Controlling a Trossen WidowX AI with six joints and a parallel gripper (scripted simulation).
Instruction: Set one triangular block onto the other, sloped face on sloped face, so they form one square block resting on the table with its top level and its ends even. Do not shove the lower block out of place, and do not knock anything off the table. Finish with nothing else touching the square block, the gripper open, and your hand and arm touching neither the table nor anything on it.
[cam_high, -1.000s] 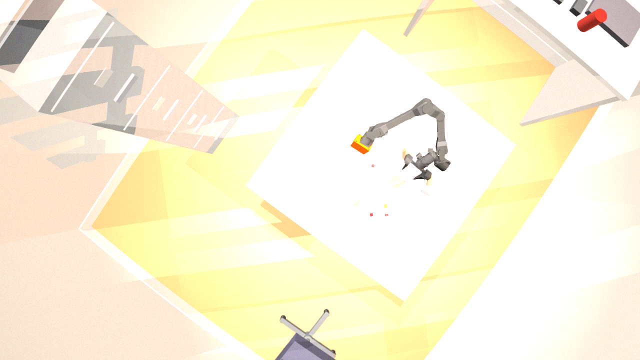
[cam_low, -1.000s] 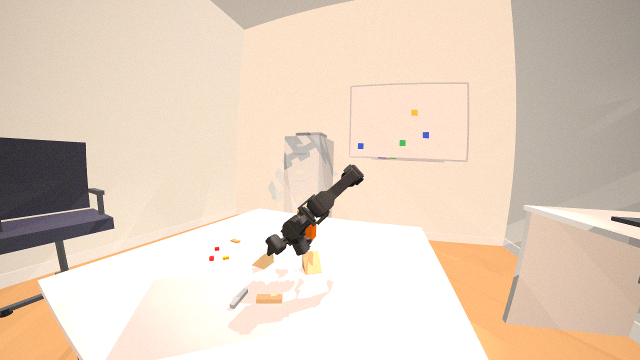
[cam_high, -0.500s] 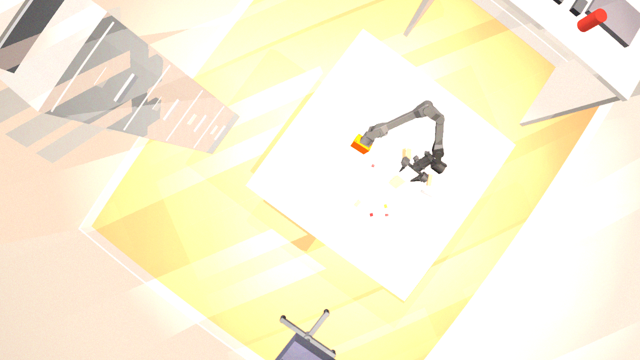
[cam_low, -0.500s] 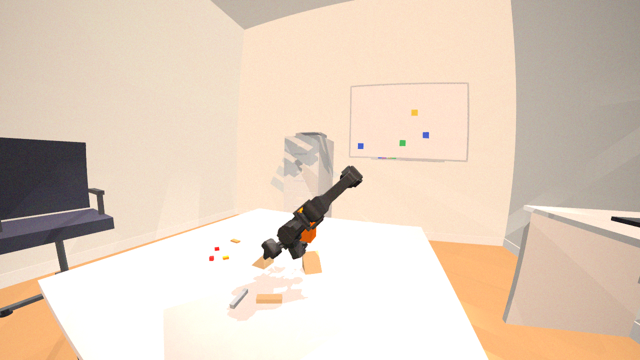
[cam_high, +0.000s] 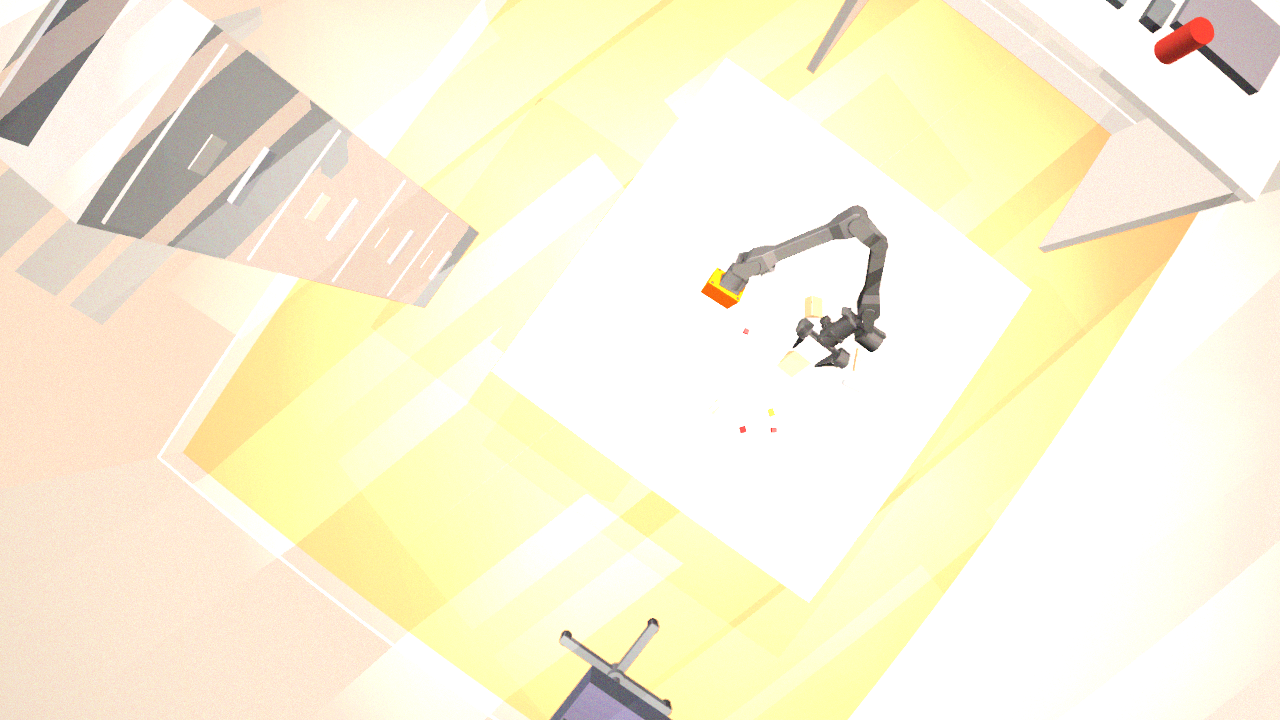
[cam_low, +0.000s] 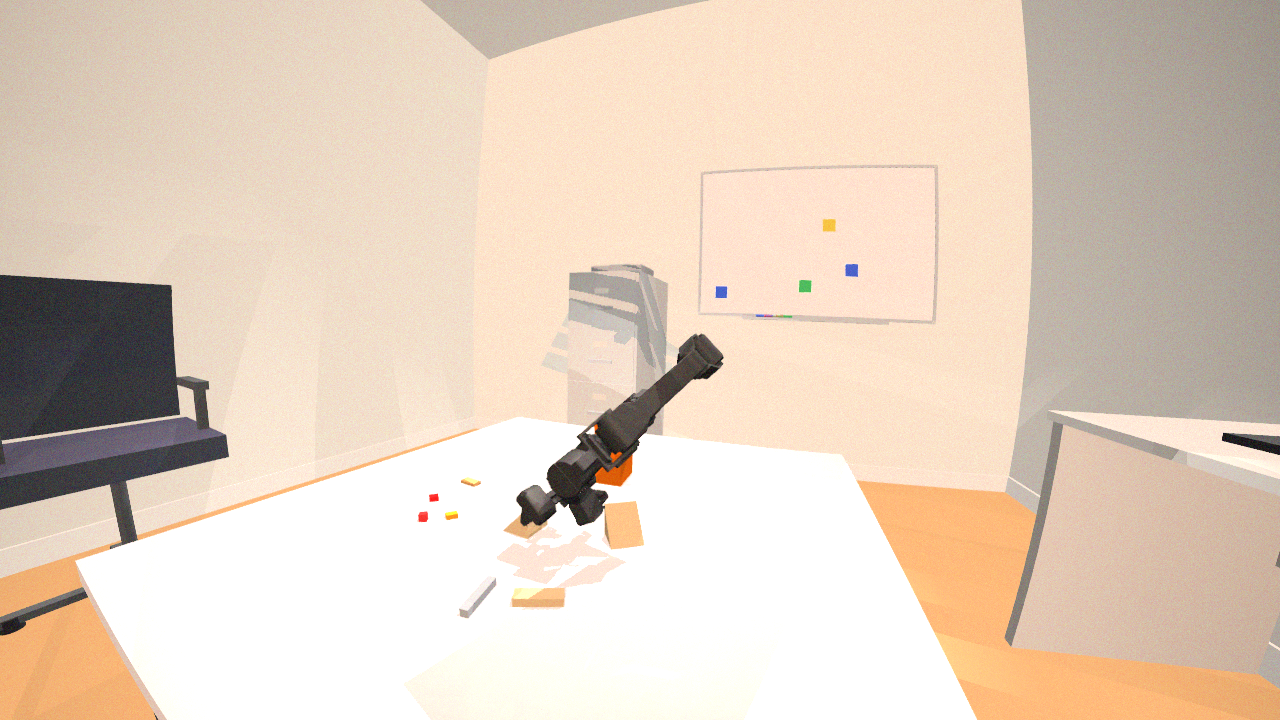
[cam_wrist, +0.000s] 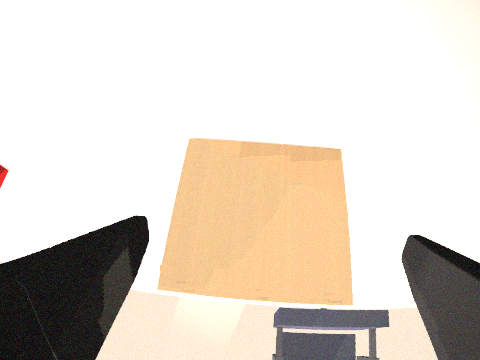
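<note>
One tan triangular block (cam_high: 793, 362) (cam_low: 525, 529) stands on the white table (cam_high: 626, 358) (cam_low: 760, 582), partly hidden behind the gripper in the exterior view. In the wrist view, a broad tan face of this block (cam_wrist: 260, 220) shows between the fingertips, with white gaps on both sides. My gripper (cam_high: 805, 356) (cam_low: 556, 520) (cam_wrist: 279, 240) is open and empty, close to this block on the arm's side; contact cannot be made out. The second triangular block (cam_high: 812, 307) (cam_low: 623, 524) stands apart, beside the gripper, with a broad face toward the exterior camera.
The arm's orange base (cam_high: 721, 293) (cam_low: 614, 470) stands behind the blocks. A flat wooden piece (cam_low: 537, 597) and a grey bar (cam_low: 477, 597) lie nearer the exterior camera. Small red cubes (cam_high: 742, 429) (cam_low: 423, 516) and a yellow piece (cam_high: 771, 412) (cam_low: 451, 515) lie beyond the first block.
</note>
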